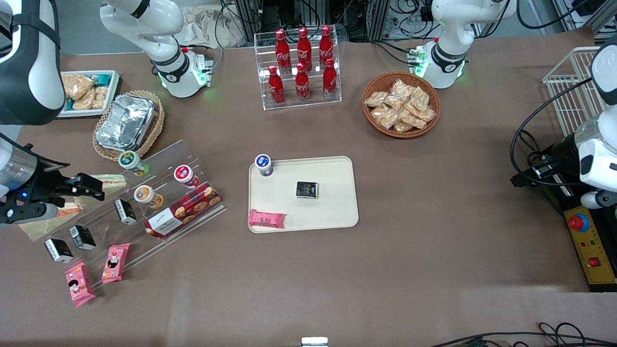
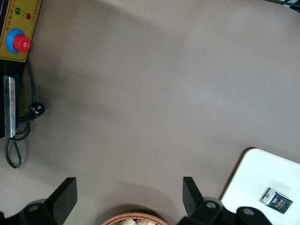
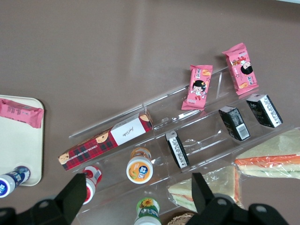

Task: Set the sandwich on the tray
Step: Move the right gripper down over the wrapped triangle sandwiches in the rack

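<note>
Two wrapped triangular sandwiches lie on the top step of a clear acrylic rack, toward the working arm's end of the table. One sandwich [image 3: 269,159] [image 1: 67,210] has an orange-red stripe. The other sandwich [image 3: 208,187] [image 1: 113,181] lies beside it, partly under my gripper. My right gripper [image 1: 91,188] [image 3: 139,197] hangs above the rack, open and empty, with one finger [image 3: 202,193] over the second sandwich. The cream tray [image 1: 332,202] [image 3: 18,145] [image 2: 262,171] lies flat at the table's middle.
On the tray: a blue-capped cup [image 1: 263,165], a black packet [image 1: 307,189] and a pink snack bar [image 1: 266,219]. The rack [image 1: 159,193] holds small cups, black boxes, a red cookie box and pink packets. A foil container [image 1: 125,121], cola bottles [image 1: 302,62] and a snack basket [image 1: 401,104] stand farther back.
</note>
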Controlling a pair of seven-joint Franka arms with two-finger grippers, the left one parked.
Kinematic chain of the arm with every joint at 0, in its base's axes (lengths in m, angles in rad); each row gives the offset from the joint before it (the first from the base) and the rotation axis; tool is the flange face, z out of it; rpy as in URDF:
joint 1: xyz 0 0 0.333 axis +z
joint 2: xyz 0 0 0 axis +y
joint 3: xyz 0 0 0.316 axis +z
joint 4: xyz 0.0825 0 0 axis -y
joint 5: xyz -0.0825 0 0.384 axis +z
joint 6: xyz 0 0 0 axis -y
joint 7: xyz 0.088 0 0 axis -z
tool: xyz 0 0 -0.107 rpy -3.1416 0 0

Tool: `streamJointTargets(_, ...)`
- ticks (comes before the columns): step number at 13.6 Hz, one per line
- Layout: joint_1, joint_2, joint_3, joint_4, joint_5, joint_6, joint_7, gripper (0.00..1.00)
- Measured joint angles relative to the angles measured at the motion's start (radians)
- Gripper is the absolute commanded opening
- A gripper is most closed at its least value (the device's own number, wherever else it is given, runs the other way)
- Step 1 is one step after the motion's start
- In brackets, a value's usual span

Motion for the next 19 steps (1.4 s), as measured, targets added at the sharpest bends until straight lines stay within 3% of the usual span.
streamJointTargets(8,-0.002,0.001,-0.004,-0.001,0.0,-0.083,0.0,1.0)
streamJointTargets(13,0.051,0.001,-0.145,-0.002,0.0,-0.099,-0.049,1.0)
streamJointTargets(19,0.042,0.001,-0.17,-0.002,0.0,-0.1,-0.048,0.99)
